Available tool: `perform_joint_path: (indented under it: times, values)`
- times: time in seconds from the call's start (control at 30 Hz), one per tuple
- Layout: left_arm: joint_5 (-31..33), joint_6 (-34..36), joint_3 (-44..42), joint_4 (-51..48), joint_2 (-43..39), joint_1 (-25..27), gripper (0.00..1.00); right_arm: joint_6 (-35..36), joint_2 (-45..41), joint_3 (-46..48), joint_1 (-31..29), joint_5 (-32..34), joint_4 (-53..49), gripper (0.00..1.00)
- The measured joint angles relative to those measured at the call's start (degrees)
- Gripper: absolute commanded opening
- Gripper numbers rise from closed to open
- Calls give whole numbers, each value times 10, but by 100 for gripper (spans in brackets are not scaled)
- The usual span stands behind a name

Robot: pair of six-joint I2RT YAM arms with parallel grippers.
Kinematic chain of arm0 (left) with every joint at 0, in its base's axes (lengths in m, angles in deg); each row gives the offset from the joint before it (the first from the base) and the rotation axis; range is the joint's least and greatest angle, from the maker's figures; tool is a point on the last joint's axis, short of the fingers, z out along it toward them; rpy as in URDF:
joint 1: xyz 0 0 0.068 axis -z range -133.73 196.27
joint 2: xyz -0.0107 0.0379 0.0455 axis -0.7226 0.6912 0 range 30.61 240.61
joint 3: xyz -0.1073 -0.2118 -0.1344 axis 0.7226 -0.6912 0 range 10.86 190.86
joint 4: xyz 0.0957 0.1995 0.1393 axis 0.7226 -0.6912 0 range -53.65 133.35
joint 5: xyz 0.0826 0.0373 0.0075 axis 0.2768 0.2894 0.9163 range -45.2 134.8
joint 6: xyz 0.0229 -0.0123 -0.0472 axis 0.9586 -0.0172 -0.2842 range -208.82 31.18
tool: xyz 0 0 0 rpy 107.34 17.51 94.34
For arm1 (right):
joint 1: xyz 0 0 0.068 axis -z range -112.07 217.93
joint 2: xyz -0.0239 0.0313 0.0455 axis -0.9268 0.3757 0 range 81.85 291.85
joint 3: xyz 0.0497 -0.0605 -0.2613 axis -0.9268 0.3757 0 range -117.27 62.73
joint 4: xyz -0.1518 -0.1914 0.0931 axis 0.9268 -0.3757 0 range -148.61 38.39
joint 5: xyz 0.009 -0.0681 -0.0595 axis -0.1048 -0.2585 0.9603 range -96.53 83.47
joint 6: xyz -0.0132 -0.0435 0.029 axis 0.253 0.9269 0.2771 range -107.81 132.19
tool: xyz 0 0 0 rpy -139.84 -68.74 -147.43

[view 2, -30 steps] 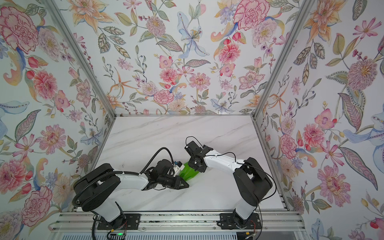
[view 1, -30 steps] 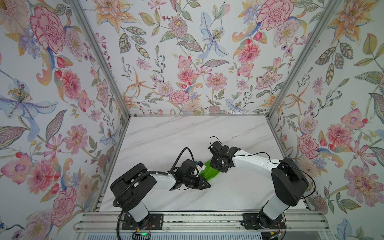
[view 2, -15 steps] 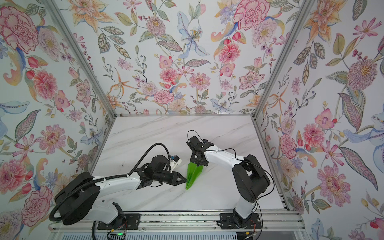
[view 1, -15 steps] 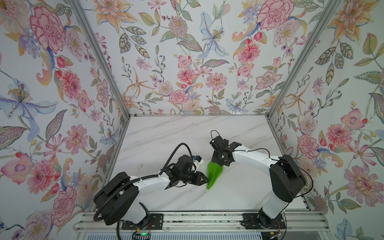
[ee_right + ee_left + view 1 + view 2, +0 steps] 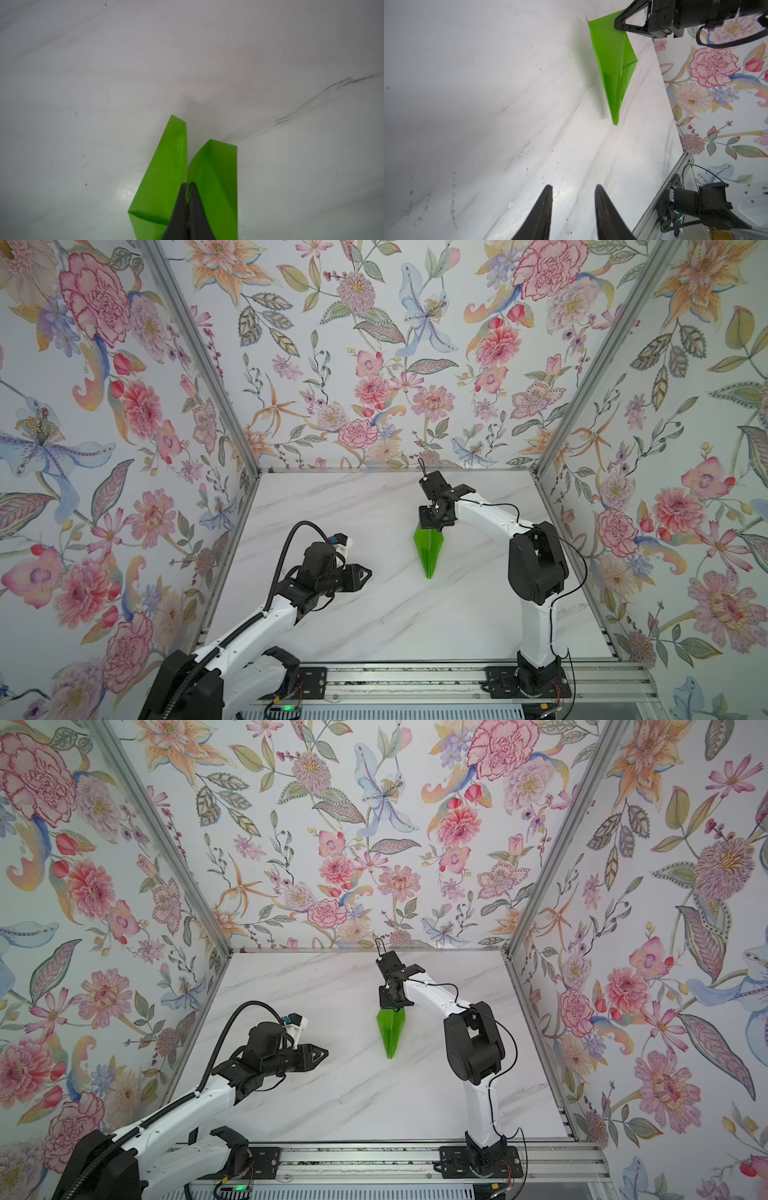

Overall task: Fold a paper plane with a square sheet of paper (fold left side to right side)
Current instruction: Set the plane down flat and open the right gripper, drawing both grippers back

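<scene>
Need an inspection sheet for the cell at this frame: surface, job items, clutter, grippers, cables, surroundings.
Surface: white marble tabletop; small dark specks show in the left wrist view.
Job's things: green paper plane, folded to a dart, nose toward the front rail.
Clutter: nothing seen.
Grippers: right gripper shut on the paper plane's centre fold at the tail; left gripper open, empty, apart from the plane.
Cables: black hose loops over the left arm; thin black cable runs along the right arm; neither touches the plane.
Surroundings: floral walls on three sides.
</scene>
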Motion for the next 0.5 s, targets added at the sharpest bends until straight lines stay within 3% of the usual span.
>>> perform_joint_path:
  times: [0.13,0.23,0.3,0.4,0.5]
  values:
    - [34,17,0,-28,-26,-16,40,39,49,-73,19,-14,-2,3]
    - [62,29,0,-43,-28,-24,43,48,71,-104,30,-28,-3,31]
    - [83,40,0,-55,-27,-29,48,51,74,-106,37,-31,-5,43]
    - [127,61,8,-76,-19,-35,61,49,71,-106,47,-30,-8,56]
    - [181,83,23,-91,-7,-44,81,44,52,-92,61,-29,-6,74]
